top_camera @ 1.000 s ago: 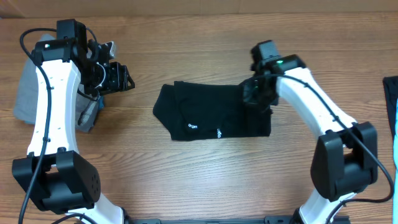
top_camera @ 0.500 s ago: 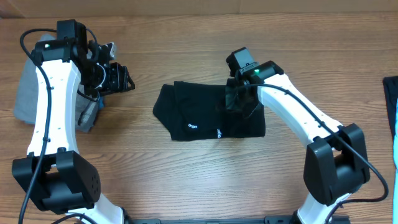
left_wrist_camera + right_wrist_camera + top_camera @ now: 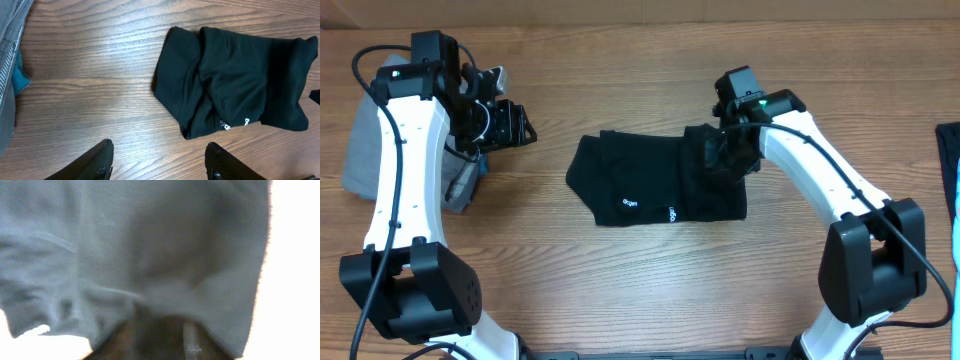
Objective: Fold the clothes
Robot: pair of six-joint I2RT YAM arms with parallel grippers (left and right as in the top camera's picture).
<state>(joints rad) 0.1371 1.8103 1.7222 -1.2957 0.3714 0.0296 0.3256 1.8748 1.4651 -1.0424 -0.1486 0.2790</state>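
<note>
The clothes [image 3: 650, 180], a black garment with small white prints, lie crumpled in the middle of the table. Its right end is doubled over to the left. My right gripper [image 3: 725, 152] is above that doubled end. In the right wrist view the cloth [image 3: 150, 245] fills the frame and hides the fingers, so I cannot tell how the jaws stand. My left gripper [image 3: 510, 125] hovers to the left of the garment, open and empty. In the left wrist view this gripper [image 3: 160, 146] is over bare wood, with the garment [image 3: 235, 80] ahead of it.
Folded light grey trousers [image 3: 360, 150] lie at the table's left edge under the left arm and show at the left of the left wrist view [image 3: 7, 60]. A dark and blue item [image 3: 948, 150] sits at the far right edge.
The right gripper carried the garment's right end leftward over the body, then drew back to the right. The garment is about as long as before on the right. The left arm has not moved.
</note>
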